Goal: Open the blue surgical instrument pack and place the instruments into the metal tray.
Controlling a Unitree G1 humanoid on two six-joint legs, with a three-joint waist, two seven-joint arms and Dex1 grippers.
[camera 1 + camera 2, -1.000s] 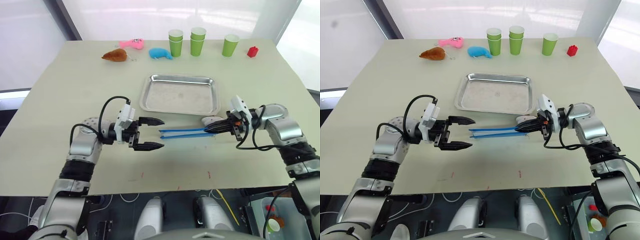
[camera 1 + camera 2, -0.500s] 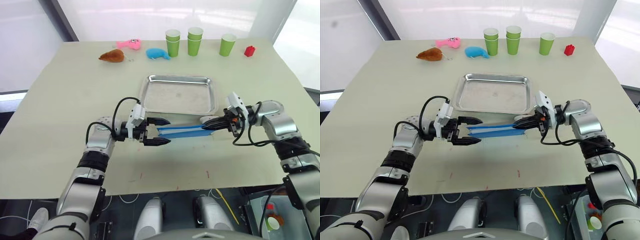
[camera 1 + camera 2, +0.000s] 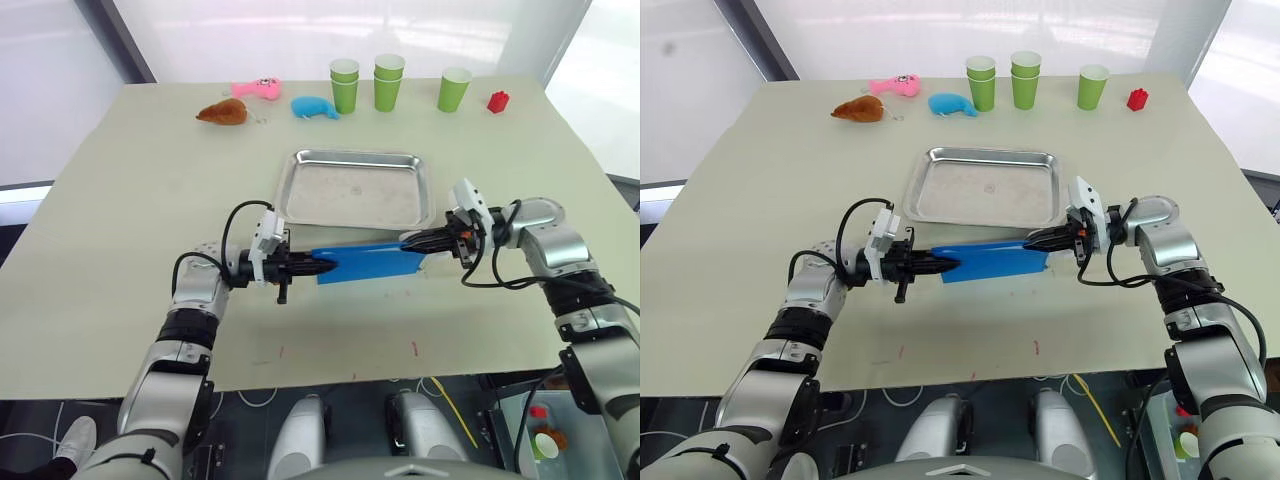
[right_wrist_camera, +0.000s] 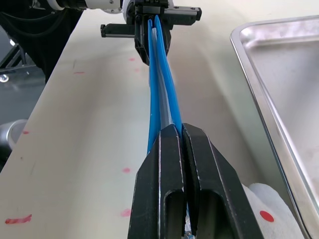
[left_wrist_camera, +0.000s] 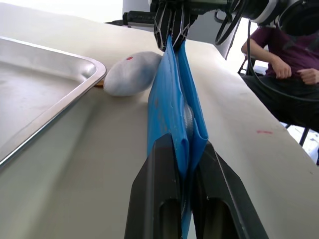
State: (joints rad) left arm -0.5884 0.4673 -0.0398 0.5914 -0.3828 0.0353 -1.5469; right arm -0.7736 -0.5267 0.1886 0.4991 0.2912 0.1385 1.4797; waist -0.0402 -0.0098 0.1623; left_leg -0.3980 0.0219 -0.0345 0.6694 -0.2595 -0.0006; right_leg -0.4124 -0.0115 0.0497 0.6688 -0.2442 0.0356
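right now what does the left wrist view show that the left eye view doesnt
Left wrist view: a seated person in a purple top beyond the table, and pale lining between the flat blue fabric pack's layers. Left eye view: five green paper cups, pink, brown and blue plush toys, and a small red block at the far edge. Both: the pack clamped by the left gripper and right gripper, the shiny steel tray, and a small white object.

Pale desk with objects resting on it.
At centre, metal tray; along far edge, brown toy, pink toy, blue plush toy, green cups, red block; beside tray's near right corner, white lump.
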